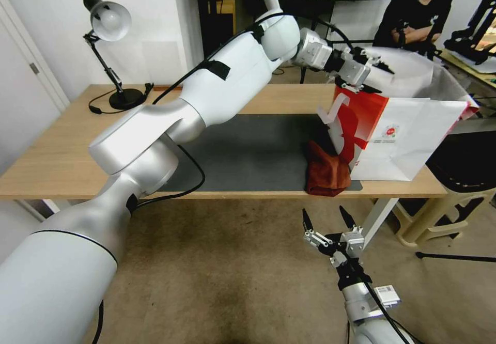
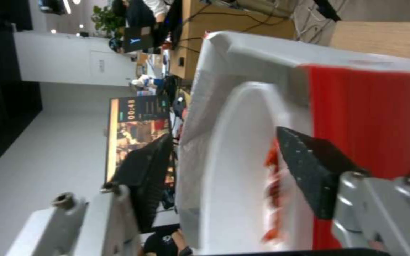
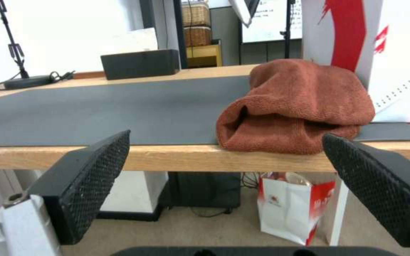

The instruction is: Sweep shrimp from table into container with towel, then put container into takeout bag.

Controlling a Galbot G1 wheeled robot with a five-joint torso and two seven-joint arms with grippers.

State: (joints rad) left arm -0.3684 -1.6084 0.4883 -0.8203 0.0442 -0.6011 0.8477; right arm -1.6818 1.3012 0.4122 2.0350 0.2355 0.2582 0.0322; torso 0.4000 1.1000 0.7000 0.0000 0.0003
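Left tool [image 1: 381, 66] releases container [image 1: 408, 70] into takeout bag [image 1: 408, 137].

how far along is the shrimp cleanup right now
Sweeping looks done: the mat shows no shrimp and the towel lies bunched at the table edge. In hand: nothing; the left claw has let go of the bowl, shrimp inside, at the bag mouth. Left: drawing the arm away. The right claw waits open in front of the table.
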